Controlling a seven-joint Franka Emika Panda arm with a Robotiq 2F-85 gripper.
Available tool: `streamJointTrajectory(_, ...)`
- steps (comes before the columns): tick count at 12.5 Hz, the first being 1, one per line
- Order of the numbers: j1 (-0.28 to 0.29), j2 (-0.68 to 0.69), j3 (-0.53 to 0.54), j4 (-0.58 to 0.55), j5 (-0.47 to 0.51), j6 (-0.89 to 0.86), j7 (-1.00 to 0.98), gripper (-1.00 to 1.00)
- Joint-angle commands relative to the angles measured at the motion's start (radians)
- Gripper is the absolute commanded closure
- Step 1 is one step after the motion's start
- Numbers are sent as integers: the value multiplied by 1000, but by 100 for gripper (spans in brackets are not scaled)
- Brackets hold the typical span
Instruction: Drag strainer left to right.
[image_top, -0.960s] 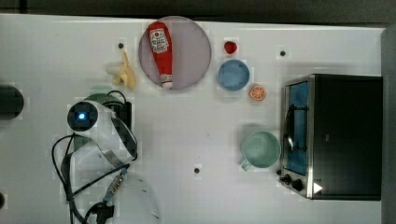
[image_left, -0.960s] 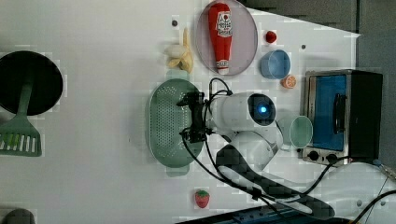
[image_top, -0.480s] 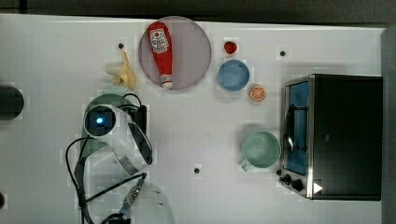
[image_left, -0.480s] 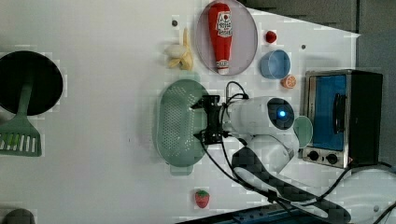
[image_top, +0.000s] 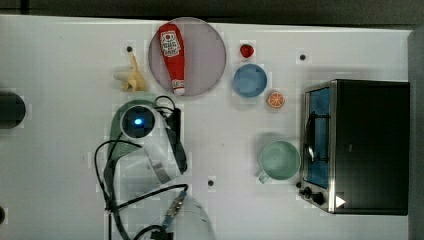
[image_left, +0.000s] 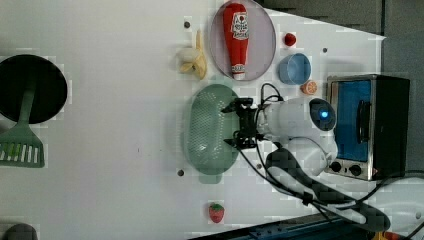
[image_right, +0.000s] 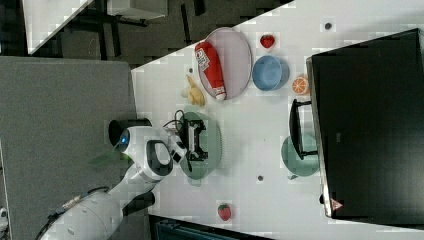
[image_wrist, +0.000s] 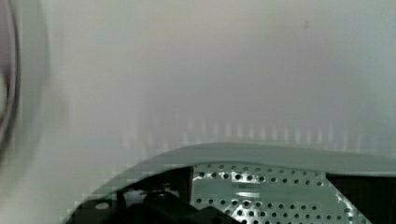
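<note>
Wrist view: strainer (image_wrist: 261, 186) is filling the lower part of the frame, its pale rim arching over the dotted holes, w/ dark gripper parts sitting low at either side of it. Bare white table (image_wrist: 210, 70) is stretching beyond the rim.

Left view: gripper (image_left: 243, 124) is sitting at frame center, right at the strainer's (image_left: 210, 129) right rim, fingers reaching in over the rim and down into the bowl. They're spread wide open. Right view: gripper (image_right: 195, 140) is hanging over the strainer's (image_right: 206, 145) middle, center-left of frame.

Top view: arm is covering most of the strainer (image_top: 116, 125), just a green sliver peeking out at center-left.

Farther out in the left view: banana (image_left: 194, 61) is lying just above the strainer, plate (image_left: 265, 40) w/ ketchup bottle (image_left: 236, 37) at upper center, blue bowl (image_left: 294, 68) right of that. In the top view, mug (image_top: 278, 160) is sitting well apart at right, beside the toaster oven (image_top: 360, 145).
</note>
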Motion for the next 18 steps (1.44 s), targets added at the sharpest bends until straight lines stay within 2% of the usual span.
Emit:
streamJointTrajectory(1,-44,-24,-23,3,-8,11,-116,-100)
streamJointTrajectory(7,-98,-58,-75,-36,-8,13,-251,-100)
streamJointTrajectory(18,-154,-92,-220,-72,-8,45,-453,-100)
